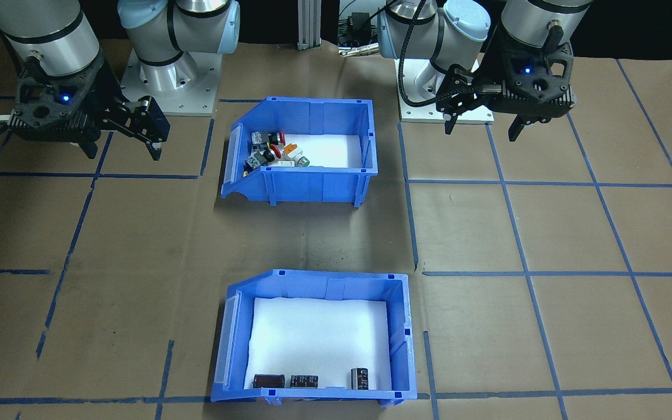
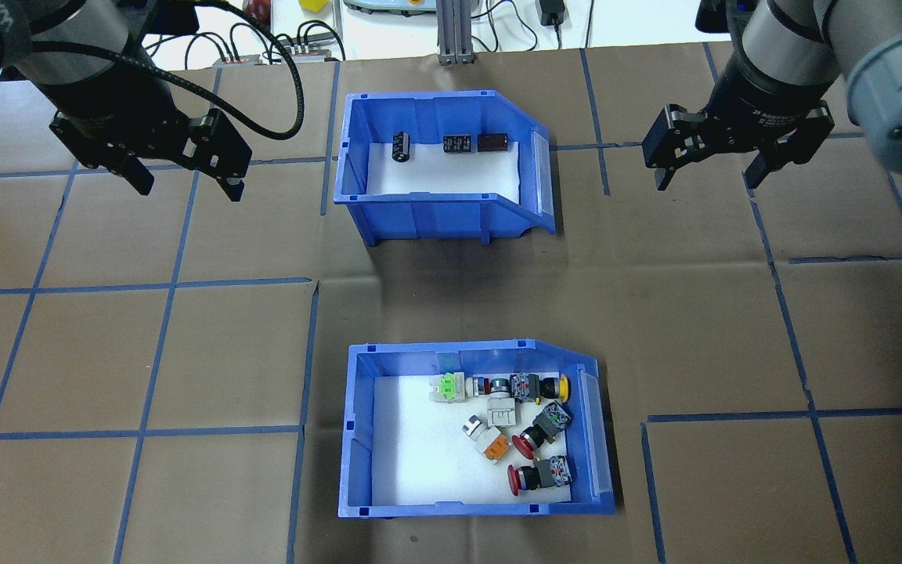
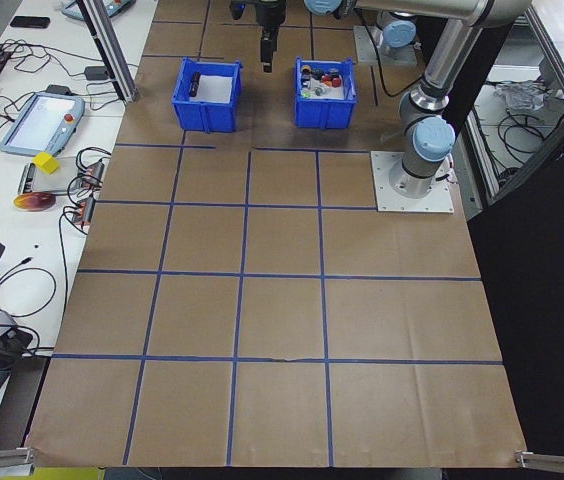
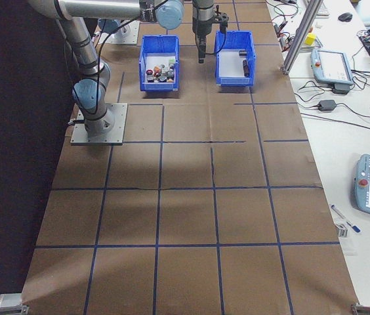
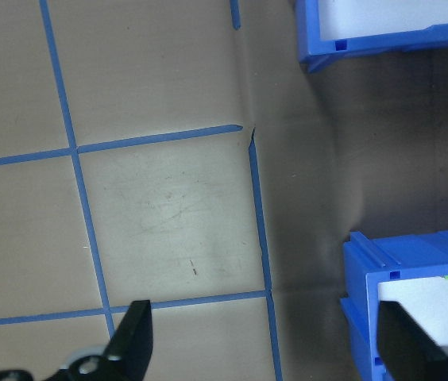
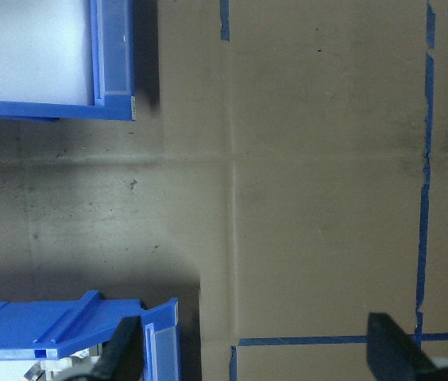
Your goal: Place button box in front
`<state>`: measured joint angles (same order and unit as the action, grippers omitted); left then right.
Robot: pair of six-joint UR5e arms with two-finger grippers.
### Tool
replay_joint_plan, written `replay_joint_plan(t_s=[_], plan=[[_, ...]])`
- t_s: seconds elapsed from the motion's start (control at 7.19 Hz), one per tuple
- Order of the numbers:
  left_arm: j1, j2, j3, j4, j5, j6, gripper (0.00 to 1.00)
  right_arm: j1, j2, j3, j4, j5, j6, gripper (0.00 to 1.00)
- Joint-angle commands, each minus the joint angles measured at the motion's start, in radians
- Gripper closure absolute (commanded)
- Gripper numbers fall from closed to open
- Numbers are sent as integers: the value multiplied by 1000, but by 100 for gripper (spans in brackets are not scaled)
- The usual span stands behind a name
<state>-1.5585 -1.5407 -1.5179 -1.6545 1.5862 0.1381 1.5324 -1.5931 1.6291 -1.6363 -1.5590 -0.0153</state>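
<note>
Nearest the overhead camera: the button box (image 2: 476,429), a blue bin resting flat on the worktop (image 2: 185,352), close to my base and roughly centred between my two arms. Its white foam liner (image 2: 412,446) is bare on my left half. The switches (image 2: 525,427) are bunched toward the sloped cut-away end, which faces my right. Red, yellow, orange and green caps are visible among them. Nothing touches the box.

Directly beyond it, well apart across a strip of brown paper, sits the second bin (image 2: 439,168), same colour and shape, cut-away end also to my right. It holds three dark cylinders (image 2: 451,143) in a row along its far wall, on white foam.

My left jaws (image 2: 185,176) hang above the worktop to the left of the far bin, clear of it, spread wide and holding nothing. My right jaws (image 2: 708,174) hang to the right of the same bin, likewise spread wide and empty. Both wrist views confirm open fingers over bare paper, with bin corners at the frame edges.

The worktop is covered in brown paper marked with a grid of blue tape (image 2: 169,282).
</note>
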Motion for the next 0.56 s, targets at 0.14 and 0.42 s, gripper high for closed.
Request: replay_joint_plan(t_s=[0.14,0.42], plan=[[0,1,-1,-1,3,1,1,0,-1,0,1,0,0,0],[0,5,-1,-4,6,0,1,0,-1,0,1,0,0,0]])
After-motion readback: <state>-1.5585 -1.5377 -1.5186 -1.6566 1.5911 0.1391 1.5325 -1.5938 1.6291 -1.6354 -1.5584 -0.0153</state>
